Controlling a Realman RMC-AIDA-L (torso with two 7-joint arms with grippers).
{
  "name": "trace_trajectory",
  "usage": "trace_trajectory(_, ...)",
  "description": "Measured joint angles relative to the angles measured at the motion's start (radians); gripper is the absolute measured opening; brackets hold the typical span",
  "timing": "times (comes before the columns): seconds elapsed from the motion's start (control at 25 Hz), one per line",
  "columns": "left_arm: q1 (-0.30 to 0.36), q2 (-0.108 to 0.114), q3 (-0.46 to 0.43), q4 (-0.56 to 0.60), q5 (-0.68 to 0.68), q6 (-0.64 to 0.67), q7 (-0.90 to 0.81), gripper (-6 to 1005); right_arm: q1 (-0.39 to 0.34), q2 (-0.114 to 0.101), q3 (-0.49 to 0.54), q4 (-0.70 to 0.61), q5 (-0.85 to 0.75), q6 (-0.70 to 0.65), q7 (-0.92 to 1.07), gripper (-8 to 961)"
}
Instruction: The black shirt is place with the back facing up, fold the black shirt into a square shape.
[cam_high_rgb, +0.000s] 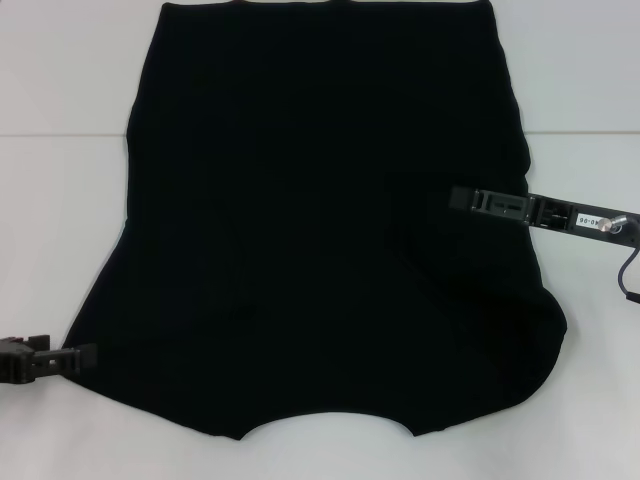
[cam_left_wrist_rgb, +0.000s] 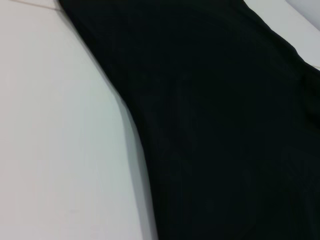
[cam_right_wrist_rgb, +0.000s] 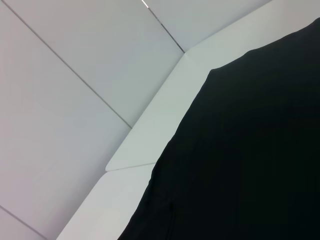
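Note:
The black shirt (cam_high_rgb: 320, 230) lies flat across the white table, plain side up, with its neck cut-out at the near edge. My left gripper (cam_high_rgb: 85, 356) sits low at the near left, right at the tip of the shirt's left sleeve. My right gripper (cam_high_rgb: 458, 197) reaches in from the right and hovers over the shirt's right side, level with its middle. The near right corner of the shirt bulges out in a rounded fold. The left wrist view shows black shirt (cam_left_wrist_rgb: 225, 125) cloth beside bare table. The right wrist view shows the shirt (cam_right_wrist_rgb: 250, 150) edge and no fingers.
The white table (cam_high_rgb: 60, 200) shows bare on both sides of the shirt, with a seam line running across it. A black cable (cam_high_rgb: 628, 275) hangs from the right arm. In the right wrist view the table's far edge (cam_right_wrist_rgb: 150, 130) meets a pale panelled wall.

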Motion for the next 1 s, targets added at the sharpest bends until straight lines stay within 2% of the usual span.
trace_trajectory(0.72,0.0,-0.007,0.041,-0.005,0.002,-0.022,-0.002,931,-0.005,0.0,0.0,0.0,0.0,0.005,0.0,920)
trace_trajectory(1.0,-0.008,-0.008,0.059,-0.007,0.002,0.02,-0.001,930,-0.007,0.0,0.0,0.0,0.0,0.007,0.0,919)
